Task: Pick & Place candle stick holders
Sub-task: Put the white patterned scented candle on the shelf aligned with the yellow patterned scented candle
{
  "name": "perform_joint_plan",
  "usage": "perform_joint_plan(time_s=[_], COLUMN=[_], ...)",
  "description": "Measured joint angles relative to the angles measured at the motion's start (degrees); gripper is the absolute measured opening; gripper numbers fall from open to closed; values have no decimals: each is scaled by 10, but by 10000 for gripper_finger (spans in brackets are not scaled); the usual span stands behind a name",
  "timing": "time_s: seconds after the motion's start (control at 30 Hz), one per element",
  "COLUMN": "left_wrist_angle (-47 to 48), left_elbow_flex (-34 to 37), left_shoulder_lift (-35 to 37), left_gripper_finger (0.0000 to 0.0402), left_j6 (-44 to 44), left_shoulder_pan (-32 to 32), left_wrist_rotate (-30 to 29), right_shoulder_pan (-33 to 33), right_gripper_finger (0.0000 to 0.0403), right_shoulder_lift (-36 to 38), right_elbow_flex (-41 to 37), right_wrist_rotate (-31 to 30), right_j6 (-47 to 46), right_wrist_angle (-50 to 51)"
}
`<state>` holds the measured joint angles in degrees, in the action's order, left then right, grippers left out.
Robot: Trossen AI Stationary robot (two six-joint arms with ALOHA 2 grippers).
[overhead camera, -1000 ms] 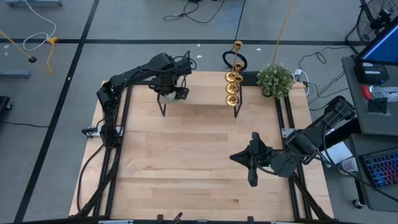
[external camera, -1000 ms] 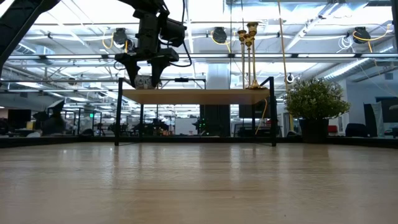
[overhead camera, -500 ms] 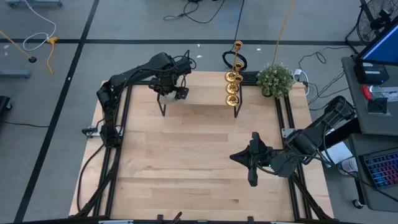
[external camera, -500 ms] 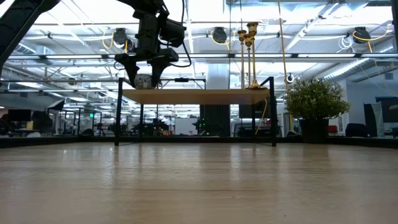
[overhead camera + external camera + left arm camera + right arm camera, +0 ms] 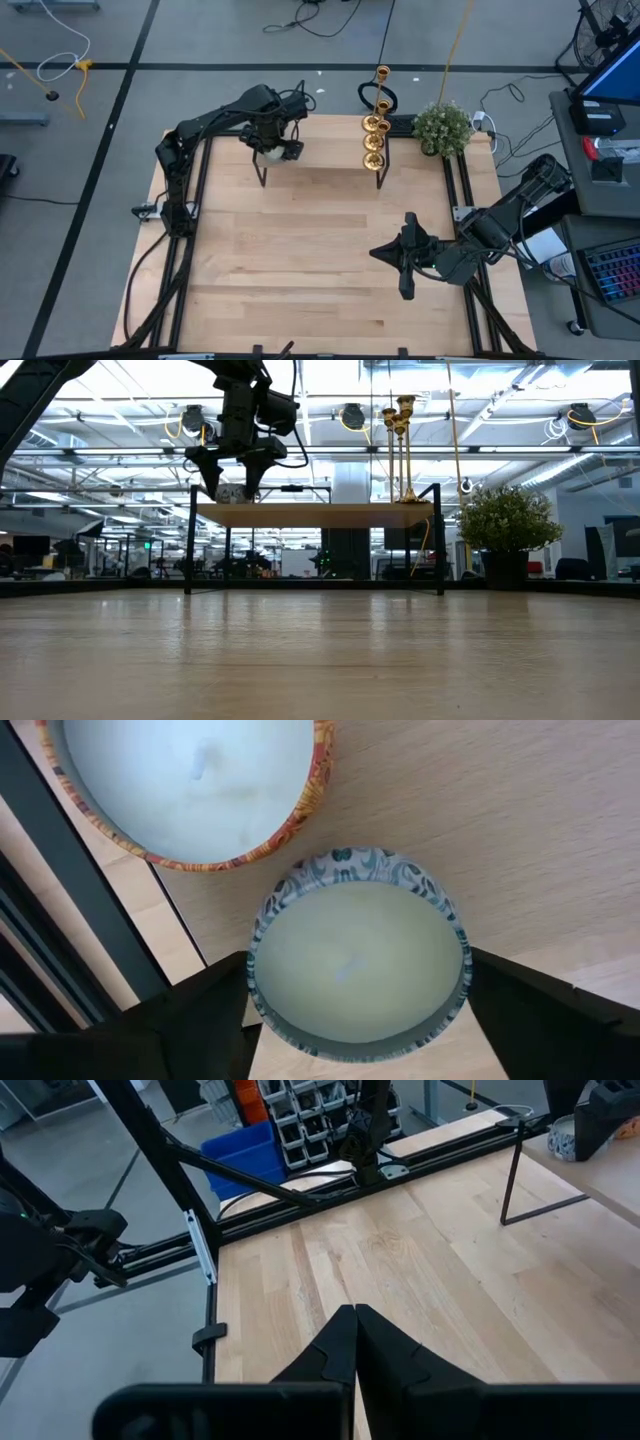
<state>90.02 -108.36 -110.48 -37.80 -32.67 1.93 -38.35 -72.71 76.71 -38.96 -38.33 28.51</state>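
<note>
- On the raised shelf [image 5: 320,150] at the far side of the counter [image 5: 320,260], the candle holders [image 5: 374,135] stand in a tight row toward the shelf's right end, near a potted plant [image 5: 442,127]. They show gold and upright; the low view shows tall stems there.
- Left gripper [image 5: 272,150] is over the shelf's left part, well apart from the holders. Its jaws are spread, one on either side of a tin candle [image 5: 358,960] with a patterned rim. Whether they touch the tin cannot be told.
- A second tin candle [image 5: 190,780] with an orange rim sits just beside the first.
- Right gripper [image 5: 404,262] waits high over the near right of the counter, jaws pressed together, holding nothing.
- Progress, as judged: no holder is in either gripper, and all visible holders sit on the shelf. Their exact count is uncertain from above.
- Whether the row is start or goal cannot be told, so what is left cannot be settled.
</note>
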Motion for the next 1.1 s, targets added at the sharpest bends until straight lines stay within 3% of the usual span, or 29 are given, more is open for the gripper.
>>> perform_joint_plan(time_s=[0.23,0.57,0.77,0.93,1.1], left_wrist_angle=[0,0,-5,-38,-58], left_elbow_flex=[0,-1,-1,-1,-1], left_shoulder_lift=[0,53,98,99,59], left_gripper_finger=[377,322,291,225,100], left_j6=[0,-4,-21,11,68], left_shoulder_pan=[6,11,-1,25,48], left_wrist_rotate=[-3,-23,-1,32,70], right_shoulder_pan=[0,0,4,7,17], right_gripper_finger=[0,0,0,0,0], right_shoulder_lift=[0,4,7,7,7], right_elbow_flex=[0,0,0,0,0], right_wrist_rotate=[1,2,2,1,1], right_j6=[2,7,12,15,15], right_wrist_angle=[1,5,0,-1,-6])
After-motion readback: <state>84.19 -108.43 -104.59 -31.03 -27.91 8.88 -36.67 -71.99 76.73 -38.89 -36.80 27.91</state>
